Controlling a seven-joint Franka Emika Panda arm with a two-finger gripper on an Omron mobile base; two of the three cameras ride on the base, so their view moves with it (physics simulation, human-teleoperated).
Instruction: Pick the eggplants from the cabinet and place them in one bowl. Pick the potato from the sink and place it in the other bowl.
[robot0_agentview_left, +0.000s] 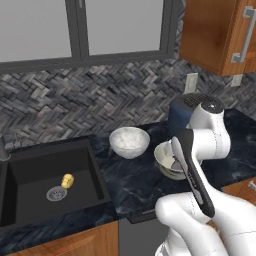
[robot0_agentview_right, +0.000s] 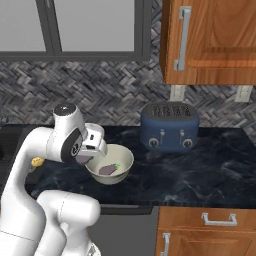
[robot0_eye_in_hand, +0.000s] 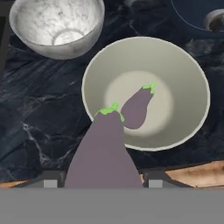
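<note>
My gripper (robot0_eye_in_hand: 103, 180) is shut on a purplish-grey eggplant (robot0_eye_in_hand: 103, 151) with a green cap, held just above the near rim of the pale cream bowl (robot0_eye_in_hand: 183, 65). A second eggplant (robot0_eye_in_hand: 138, 109) lies in that bowl's bottom. From the right base view the hand (robot0_agentview_right: 90, 150) hangs over the cream bowl (robot0_agentview_right: 122, 172) and the eggplant inside (robot0_agentview_right: 106, 170). A white marbled bowl (robot0_agentview_left: 129, 142) stands empty to its left. The yellow potato (robot0_agentview_left: 67, 180) lies beside the drain in the black sink (robot0_agentview_left: 30, 170). The wooden wall cabinet (robot0_agentview_right: 215, 45) is up on the right.
A dark blue toaster (robot0_agentview_right: 169, 126) stands on the black marble counter (robot0_agentview_right: 200, 170) behind the bowls, to the right. My own white arm (robot0_agentview_left: 192, 170) hides part of the cream bowl in the left base view. Wooden base cabinets (robot0_agentview_right: 210, 230) run under the counter.
</note>
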